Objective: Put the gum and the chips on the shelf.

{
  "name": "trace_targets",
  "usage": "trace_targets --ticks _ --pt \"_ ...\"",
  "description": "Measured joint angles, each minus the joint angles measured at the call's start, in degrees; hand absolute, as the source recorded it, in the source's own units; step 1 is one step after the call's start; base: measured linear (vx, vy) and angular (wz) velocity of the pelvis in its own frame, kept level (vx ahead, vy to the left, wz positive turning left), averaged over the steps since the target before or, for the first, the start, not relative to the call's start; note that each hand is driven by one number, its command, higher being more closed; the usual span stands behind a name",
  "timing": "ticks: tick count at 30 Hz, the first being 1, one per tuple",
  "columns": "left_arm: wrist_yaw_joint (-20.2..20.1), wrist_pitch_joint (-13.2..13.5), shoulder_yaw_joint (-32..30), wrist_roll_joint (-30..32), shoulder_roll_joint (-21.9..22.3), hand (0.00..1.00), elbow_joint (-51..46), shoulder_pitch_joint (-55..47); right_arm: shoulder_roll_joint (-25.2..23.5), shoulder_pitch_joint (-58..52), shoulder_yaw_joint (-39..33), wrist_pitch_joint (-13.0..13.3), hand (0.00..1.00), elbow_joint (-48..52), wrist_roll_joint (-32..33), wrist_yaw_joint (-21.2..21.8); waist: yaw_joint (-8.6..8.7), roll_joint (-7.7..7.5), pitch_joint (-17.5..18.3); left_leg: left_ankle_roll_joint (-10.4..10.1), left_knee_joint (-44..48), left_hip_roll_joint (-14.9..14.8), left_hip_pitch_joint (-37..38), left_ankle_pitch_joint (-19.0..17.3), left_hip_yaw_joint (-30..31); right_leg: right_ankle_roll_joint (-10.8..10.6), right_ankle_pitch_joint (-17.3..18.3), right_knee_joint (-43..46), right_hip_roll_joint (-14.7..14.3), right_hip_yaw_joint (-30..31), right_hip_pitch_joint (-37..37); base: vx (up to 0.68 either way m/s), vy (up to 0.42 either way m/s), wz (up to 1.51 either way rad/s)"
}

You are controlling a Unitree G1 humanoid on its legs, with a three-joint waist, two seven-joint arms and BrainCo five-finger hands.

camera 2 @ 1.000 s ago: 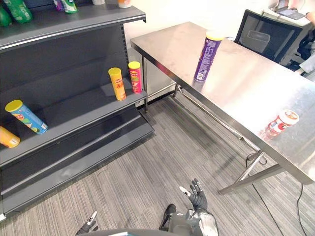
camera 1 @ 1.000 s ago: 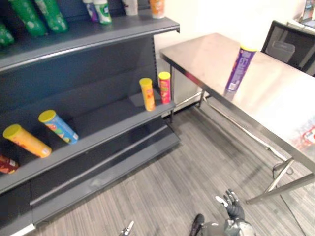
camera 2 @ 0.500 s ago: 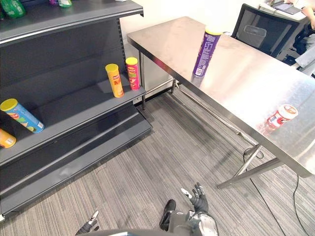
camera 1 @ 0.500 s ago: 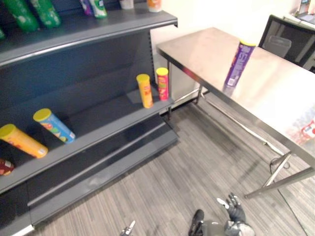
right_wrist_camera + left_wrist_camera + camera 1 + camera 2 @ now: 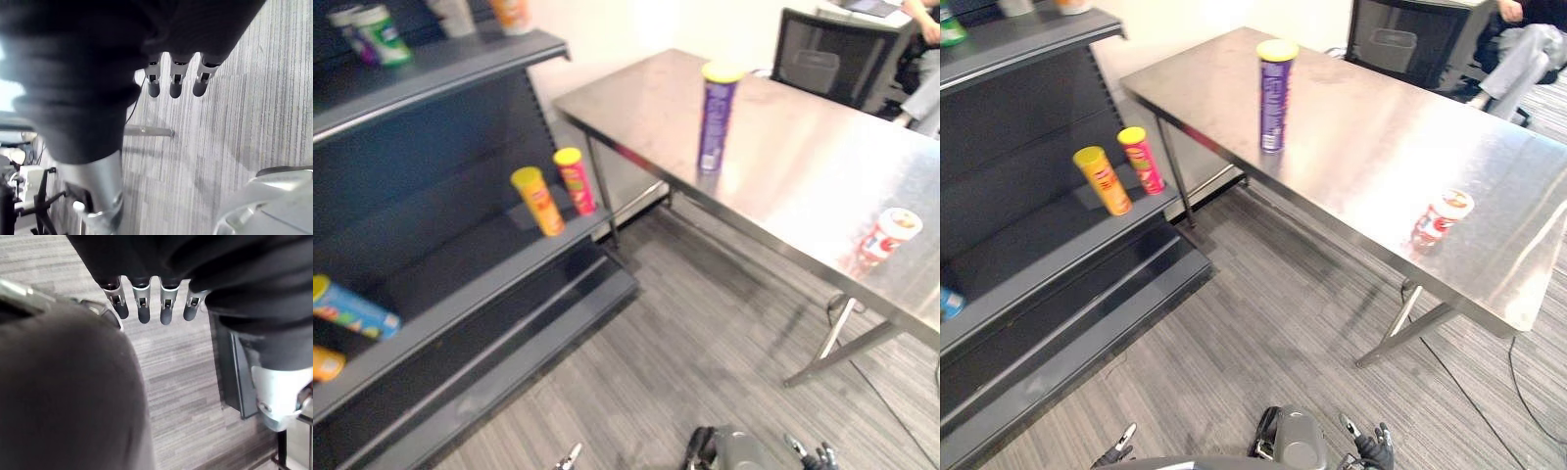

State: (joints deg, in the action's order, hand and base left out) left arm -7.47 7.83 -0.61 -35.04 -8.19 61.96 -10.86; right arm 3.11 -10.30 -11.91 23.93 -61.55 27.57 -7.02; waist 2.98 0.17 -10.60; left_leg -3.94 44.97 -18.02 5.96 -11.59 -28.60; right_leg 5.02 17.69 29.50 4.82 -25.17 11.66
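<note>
The chips can [image 5: 1275, 95], a purple tube with a yellow lid, stands upright on the steel surface [image 5: 1361, 147], toward its left and far part. The gum [image 5: 1443, 217], a small red and white tub with a white lid, stands on the same surface, more to the right and near its near edge, well apart from the chips can.

To the left of the surface is the dark shelf [image 5: 1038, 250]. On its middle board, at the right end, a yellow tube [image 5: 1104, 179] and a red tube [image 5: 1141, 160] stand just beside each other. Farther left on that board a blue tube [image 5: 347, 311] stands upright. The upper board carries a green bottle [image 5: 382, 22] and some other containers (they are too cut off to tell what kind).

The left hand [image 5: 1121, 446] and the right hand [image 5: 1373, 448] hang low at the near edge of the scene, above the grey striped floor [image 5: 1263, 333], well apart from the surface and the shelf. In the wrist views the left fingers [image 5: 143, 308] and the right fingers [image 5: 176, 83] are released, straight, and they hold nothing.

Behind the surface stands a black chair [image 5: 1400, 44], and a person [image 5: 1526, 49] sits at the far right.
</note>
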Motion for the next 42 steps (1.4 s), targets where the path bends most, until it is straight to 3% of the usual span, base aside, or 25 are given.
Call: trace_targets --ticks 2,4,9,13,16,17,19,22,25,30,32,34,36,40,42 --pt "-0.08 1.96 -2.87 -0.32 1.48 0.0 -1.99 -0.17 0.3 0.79 0.0 0.09 0.0 0.19 -0.03 0.07 -0.19 0.19 0.06 -0.55 11.92 -0.65 -6.05 -0.37 5.9 1.12 -0.39 -3.63 -3.71 4.27 -3.06 0.28 -0.198 -1.05" --pt "0.07 2.28 -3.89 -0.31 2.55 0.0 -3.34 -0.17 0.35 1.17 -0.31 0.1 0.0 0.12 -0.03 0.07 -0.44 0.2 0.04 -0.51 13.5 0.6 -8.38 -1.58 7.46 1.42 -1.29 -6.15 -5.32 7.62 -5.99 0.24 -0.087 -1.14" --pt "0.09 3.23 -4.47 -0.22 4.17 0.0 -6.17 -0.08 0.23 1.72 -1.31 0.13 0.0 1.12 0.1 0.13 -1.68 0.19 0.08 -0.37 -0.16 3.47 -15.78 -3.07 8.72 -0.11 -2.44 -11.41 -6.45 17.85 -12.48 0.28 0.027 -1.08" --pt "-0.11 3.21 -5.53 -0.75 5.18 0.0 -6.24 0.04 -0.33 2.7 -1.21 0.51 0.0 3.18 0.59 0.43 -1.85 -0.02 -0.03 -0.97 -17.32 7.58 -17.55 -1.24 18.41 -3.28 -0.88 -11.1 -4.88 25.49 -14.74 0.32 0.228 -0.98" --pt "-0.05 3.35 -5.88 -0.86 5.91 0.0 -6.04 -0.04 -0.48 2.49 -1.06 0.51 0.0 4.98 0.6 1.29 -2.03 0.58 0.1 -1.06 -30.47 9.03 -15.01 7.78 25.11 -7.68 1.65 -8.95 -3.15 30.65 -14.84 0.28 0.326 -0.91" --pt "0.09 3.47 -6.29 -0.83 6.46 0.0 -5.86 -0.07 -0.36 2.37 -1.06 0.48 0.0 5.29 0.6 1.45 -2.31 1.46 0.22 -4.74 -31.53 8.69 -13.54 8.7 27.26 -9.28 3.09 -8.06 -2.86 32.25 -14.92 0.18 0.311 -0.71" --pt "0.21 4.23 -6.46 -0.73 5.52 0.0 -6.12 0.38 -2.32 2.25 -0.76 0.51 0.0 5.21 0.51 2.09 -2.86 -0.35 0.2 -3.46 -28.63 10.35 -13.4 5.6 24.66 -10.24 2.76 -7.95 -0.23 33.35 -14.69 0.17 0.374 -0.8" --pt "0.24 4.36 -6.47 -0.69 5.07 0.0 -5.71 0.62 -3.77 1.67 -0.74 0.5 0.0 4.77 0.51 2.36 -3.28 -1.01 0.61 -1.22 -23.3 11.16 -14.07 1.13 21.08 -12.4 1.34 -10.02 1.97 33.67 -15.46 0.11 0.326 -0.57" --pt "0.04 2.72 -4.9 -0.69 4.2 0.0 -2.48 2.37 -3.64 1.6 -1.01 0.63 0.0 3.53 0.55 2.32 -2.87 -0.36 1.23 -0.12 -23.46 12.28 -13.84 0.24 19.72 -13.51 -1.82 -12.88 3.57 33.57 -15.76 0.0 0.232 -0.26" --pt "-0.01 2.01 -1.65 0.0 2.79 0.0 -0.22 2.7 -3.41 1.54 0.33 1.92 0.0 0.84 0.55 2.25 -2.72 -0.15 3.7 0.81 -30.54 13.39 -11.99 2.9 17.98 -13.69 -8.03 -16.81 4.51 31.66 -14.3 -0.05 0.12 -0.29" --pt "0.16 2.08 0.3 0.3 2.22 0.0 0.87 2.74 -2.78 1.68 1.55 2.39 0.0 -0.11 0.52 2.1 -2.28 0.07 4.34 0.49 -36.29 14.31 -10.07 4.87 18.27 -13.19 -12.3 -18.84 4.74 28.12 -13.16 -0.06 0.101 -0.44" --pt "0.26 2.08 0.55 0.35 2.15 0.0 0.87 2.74 -2.7 1.82 1.94 2.68 0.0 -0.11 0.48 1.78 -2.57 0.0 4.38 0.44 -39.49 14.74 -8.4 5.65 17.9 -12.51 -14.41 -20.15 4.91 24.79 -12.7 -0.07 0.087 -0.69" --pt "0.34 2.07 0.97 0.32 1.62 0.0 0.89 2.54 -2.54 1.57 3.46 2.66 0.0 -0.32 0.26 0.25 -2.96 -0.68 4.78 0.58 -42.18 15.32 -6.53 6.35 15.47 -11.83 -14.95 -22.09 5.77 19.02 -12.83 -0.08 0.034 -0.88" --pt "0.37 2.09 2.56 0.34 1.13 0.0 1.11 2.62 -1.96 1.47 3.43 2.07 0.0 -0.99 -0.66 -3.1 -3.01 -1.26 5.26 0.7 -44.43 16.67 -4.83 7.1 15.34 -12.14 -14.65 -24.6 6.15 17.36 -12.88 -0.04 -0.008 -0.65" --pt "0.39 1.98 2.6 0.56 0.93 0.0 1.34 2.82 -1.69 0.85 2.07 1.28 0.0 -2.51 -0.66 -5.89 -2.25 -1.74 5.2 1.26 -47.29 17.24 -3.81 9.68 16.84 -13.02 -13.76 -25.35 6.36 15.47 -12.84 0.03 -0.044 0.06"
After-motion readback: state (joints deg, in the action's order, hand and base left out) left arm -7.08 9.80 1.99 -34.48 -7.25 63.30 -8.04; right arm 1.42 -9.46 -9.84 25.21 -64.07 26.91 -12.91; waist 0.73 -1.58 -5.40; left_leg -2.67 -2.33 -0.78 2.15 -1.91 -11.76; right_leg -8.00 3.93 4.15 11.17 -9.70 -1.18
